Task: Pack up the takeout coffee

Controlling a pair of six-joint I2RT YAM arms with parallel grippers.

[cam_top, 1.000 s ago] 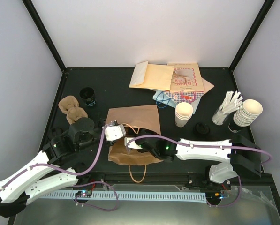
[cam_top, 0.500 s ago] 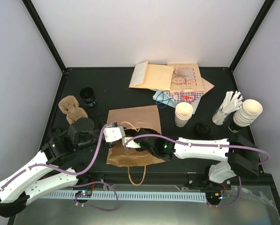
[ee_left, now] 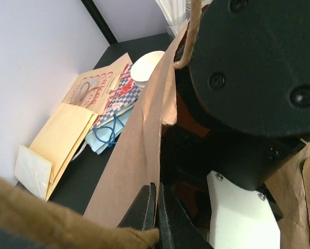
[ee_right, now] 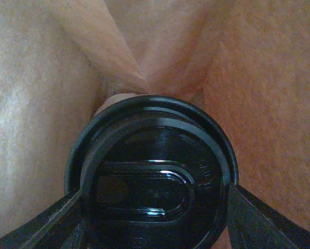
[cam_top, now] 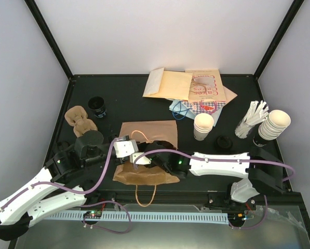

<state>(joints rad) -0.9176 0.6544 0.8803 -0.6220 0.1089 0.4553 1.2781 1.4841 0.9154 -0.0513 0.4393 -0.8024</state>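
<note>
The takeout coffee (ee_right: 152, 176) fills the right wrist view: a black lid on a cream cup, deep inside the brown paper bag (ee_right: 248, 78). My right gripper (ee_right: 153, 207) is shut on the coffee, one finger at each side of the lid. From above, the bag (cam_top: 144, 176) stands upright near the front edge, and the right arm's wrist (cam_top: 153, 160) reaches into its mouth, hiding the coffee. My left gripper (ee_left: 157, 207) is shut on the bag's upper edge (ee_left: 144, 145), holding the mouth up; it sits at the bag's left (cam_top: 126, 147).
A stack of cream cups (cam_top: 203, 125) and a loose black lid (cam_top: 225, 141) stand right of the bag. More cups (cam_top: 275, 124) and stir sticks (cam_top: 252, 116) are at the far right. Envelopes and flat bags (cam_top: 186, 85) lie at the back, pulp carriers (cam_top: 79, 119) and a black cup (cam_top: 97, 106) at the left.
The right arm has pushed further left into the bag. The bag and its rope handle have slid slightly left and toward the front edge. The left gripper keeps its hold.
</note>
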